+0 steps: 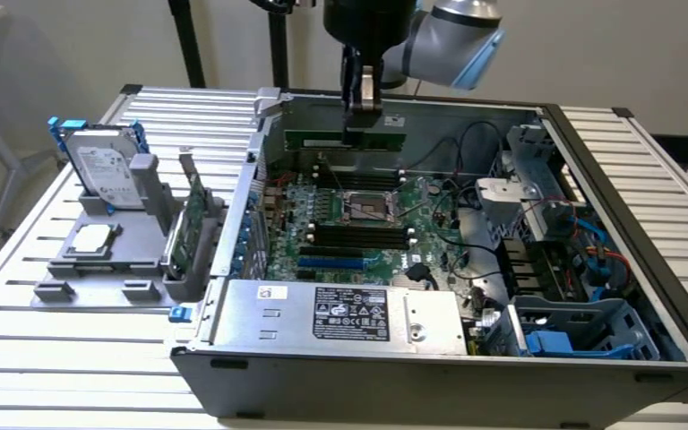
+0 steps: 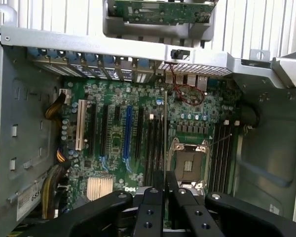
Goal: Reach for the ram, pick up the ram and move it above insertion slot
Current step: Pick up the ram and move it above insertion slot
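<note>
Exterior view showed the gripper [image 1: 362, 125] hanging from the robot arm [image 1: 440, 36] over the open computer case [image 1: 440, 367], near the case's far wall. Its fingers were closed on the ram [image 1: 344, 140], a long thin green stick held level and edge-on, crossing beneath the fingertips and reaching a little further towards the exterior view's left than towards the right. The ram hung above the motherboard [image 1: 356, 224], over its far edge, clear of the black memory slots [image 1: 344, 235] that lay just in front of the processor socket [image 1: 368, 205]. A further bank of slots sat behind the socket, closer to the point beneath the ram; whether the stick lined up with any one slot could not be told.

Outside the case, on the exterior view's left, a grey fixture [image 1: 105, 260] stood on the slatted table [image 1: 33, 358]. It held the silver hard drive [image 1: 103, 170] with blue rails upright, and the green expansion card [image 1: 189, 224] stood on edge just beside the case wall.

From the wrist view, the black fingers [image 2: 155, 207] were pressed close together, with a thin dark edge running between them. Below lay the motherboard [image 2: 113, 163], its socket [image 2: 187, 163] flanked by long black slots [image 2: 222, 158].
</note>
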You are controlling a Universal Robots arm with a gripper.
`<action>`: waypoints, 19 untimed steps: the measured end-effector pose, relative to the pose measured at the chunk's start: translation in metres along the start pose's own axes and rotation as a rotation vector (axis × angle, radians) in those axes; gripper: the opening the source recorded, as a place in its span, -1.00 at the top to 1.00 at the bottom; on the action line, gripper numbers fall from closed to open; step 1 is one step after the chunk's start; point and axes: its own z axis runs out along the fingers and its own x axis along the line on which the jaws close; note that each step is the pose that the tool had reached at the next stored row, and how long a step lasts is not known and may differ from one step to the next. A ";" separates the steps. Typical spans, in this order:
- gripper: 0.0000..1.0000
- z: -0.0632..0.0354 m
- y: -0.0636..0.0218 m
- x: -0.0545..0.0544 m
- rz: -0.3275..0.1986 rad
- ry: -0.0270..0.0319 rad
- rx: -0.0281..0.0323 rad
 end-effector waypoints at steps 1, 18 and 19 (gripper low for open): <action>0.73 0.0005 -0.0019 0.000 0.001 -0.0001 0.0002; 0.73 0.0039 -0.0142 -0.003 0.052 -0.0006 0.0138; 0.73 0.0041 -0.0145 -0.004 0.055 -0.0007 0.0151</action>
